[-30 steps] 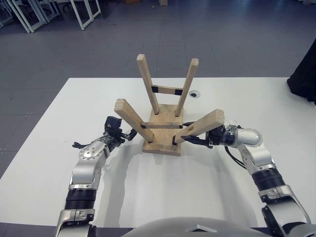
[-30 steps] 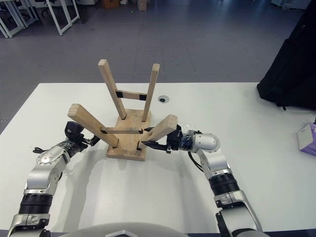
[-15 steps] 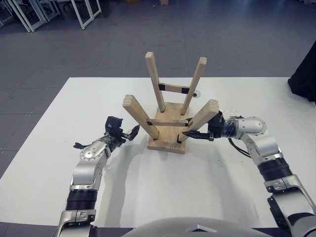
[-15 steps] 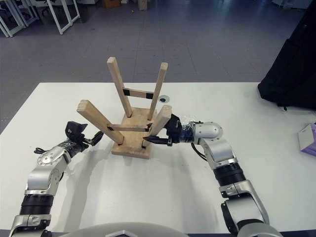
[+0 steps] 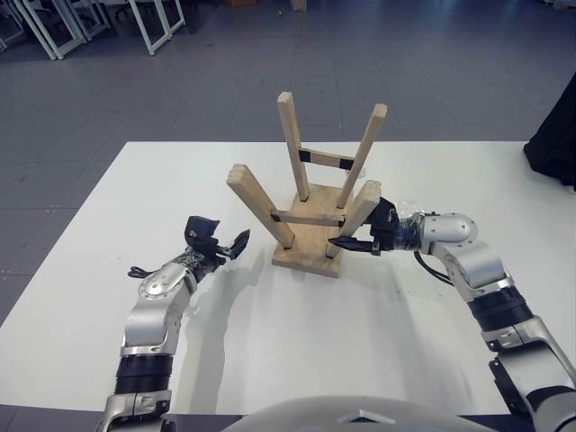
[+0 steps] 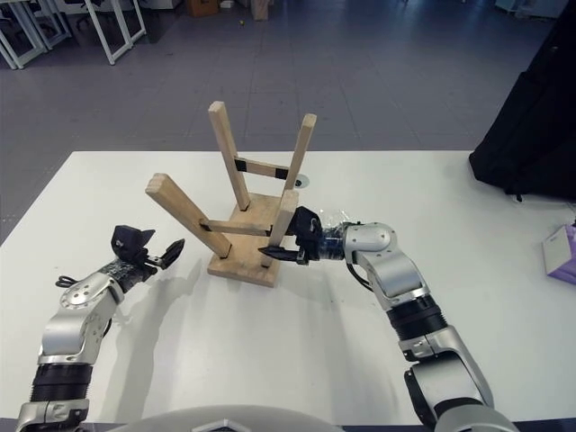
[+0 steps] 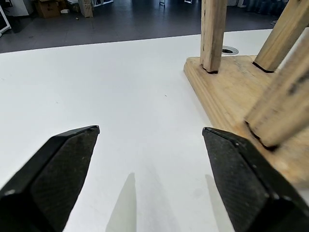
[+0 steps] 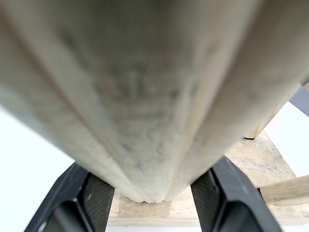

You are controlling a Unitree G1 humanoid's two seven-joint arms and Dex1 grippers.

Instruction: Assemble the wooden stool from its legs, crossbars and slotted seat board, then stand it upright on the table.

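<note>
Stool [image 5: 310, 211] is upside down near the middle of the white bench [image 5: 297, 346], seat board [image 5: 304, 256] lowermost on the surface, all four legs pointing up and splaying outward; cannot tell if the board lies fully flat. One crossbar [image 5: 307, 219] joins the two near legs, a second crossbar [image 5: 329, 160] joins the two far legs higher up. Right gripper [image 5: 347, 243] comes in from the robot's right, low down, clamped on the near right leg [image 5: 358, 209] close to where it meets the seat board; the right wrist view has a black finger [image 8: 84, 203] on either side of the wood. Left gripper [image 5: 221, 239] sits on the robot's left of the stool, near the near left leg [image 5: 259, 205] but apart from it, fingers spread wide with nothing between them, bare bench under the gap. Round cable port [image 7: 227, 50] in the bench just beyond the seat board
</note>
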